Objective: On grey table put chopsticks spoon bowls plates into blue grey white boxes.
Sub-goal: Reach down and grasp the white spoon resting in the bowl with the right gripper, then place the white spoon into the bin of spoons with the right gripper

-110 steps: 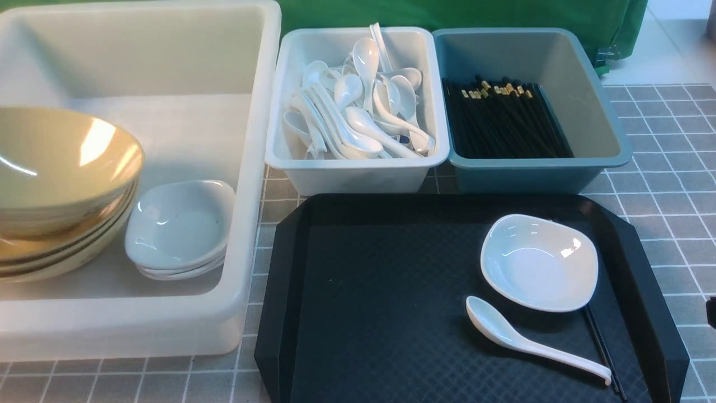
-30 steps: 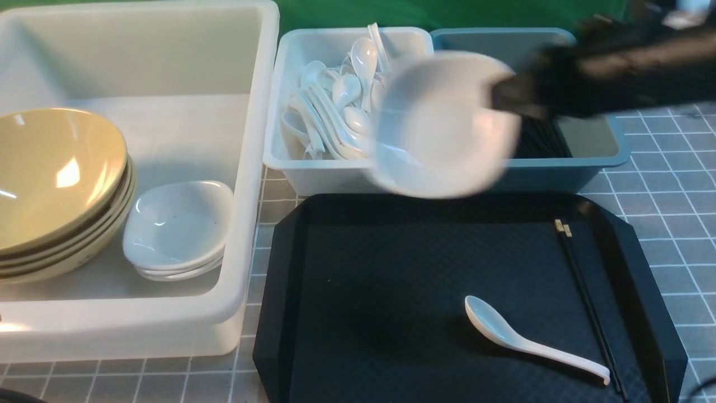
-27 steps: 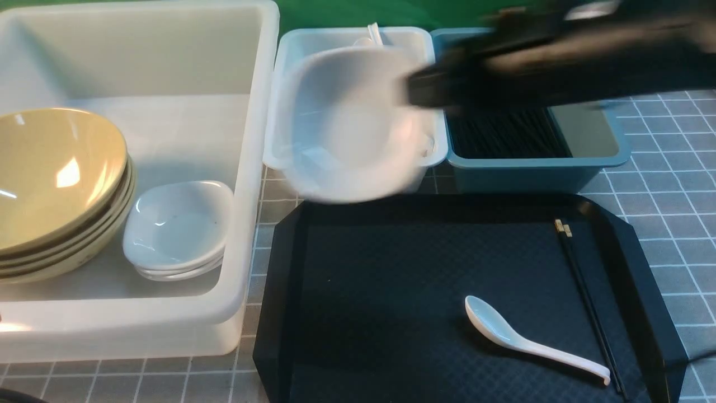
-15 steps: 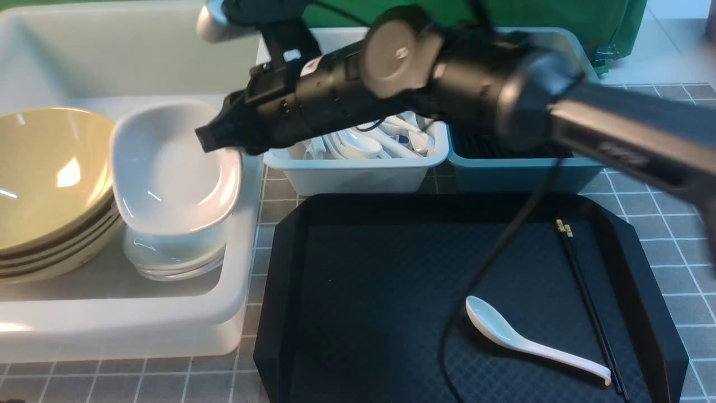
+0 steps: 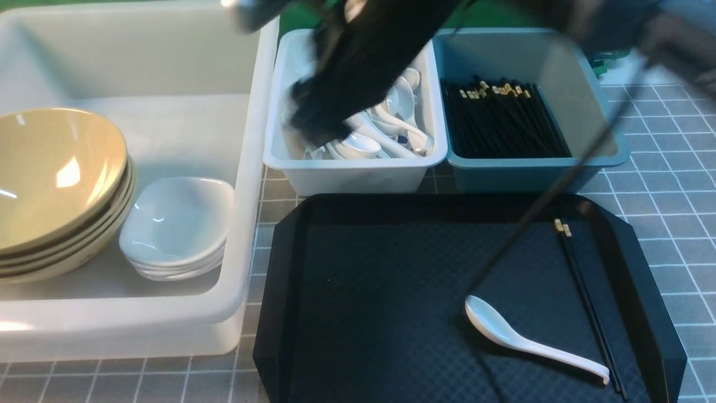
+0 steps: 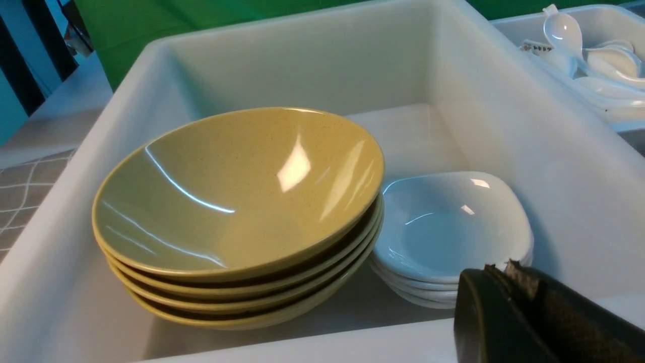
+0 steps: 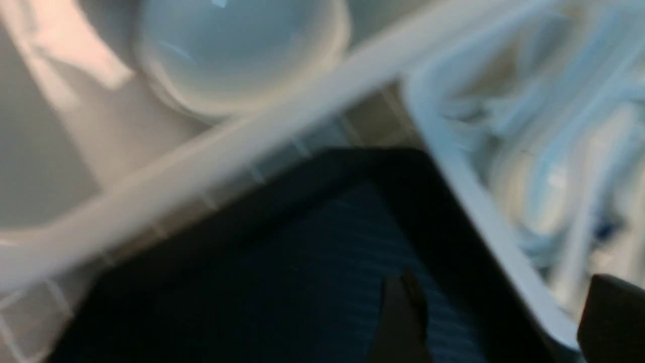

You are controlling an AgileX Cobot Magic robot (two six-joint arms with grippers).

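Grey tiled table (image 5: 660,184) with white grout, green cloth backdrop (image 6: 126,30) behind. Large milky-white plastic tub (image 5: 246,168) on robot's left, pale grey-white rectangular bin (image 5: 358,173) in the middle full of white spoons, blue-teal bin (image 5: 531,173) just right of it with a bundle of black sticks, gold ends at the far side. Black diamond-textured tray (image 5: 363,313) in front of the two small bins, its far edge near them; tray floor left of centre is bare, and bare tiles show right of tray and blue-teal bin. Glossy white soup spoon (image 5: 526,344) lies on tray's near-right part, long axis diagonal, bowl up and toward far-left, handle toward near-right. Pair of thin black chopsticks (image 5: 587,302) lies along tray's right side, gold bands far, tips near, handle end of spoon just beside them. Stack of tan-yellow conical bowls (image 5: 50,179) sits in the tub, stack of small white rounded-square plates (image 5: 176,226) touching it on its right, near tub's right wall. Right gripper (image 5: 313,120) is blurred, above the grey-white bin; wrist view shows its fingers spread, nothing between. Thin black cable (image 5: 548,201) hangs across blue-teal bin and tray. Left gripper (image 6: 509,282) short of tub's near rim, fingers pressed together, holding nothing.
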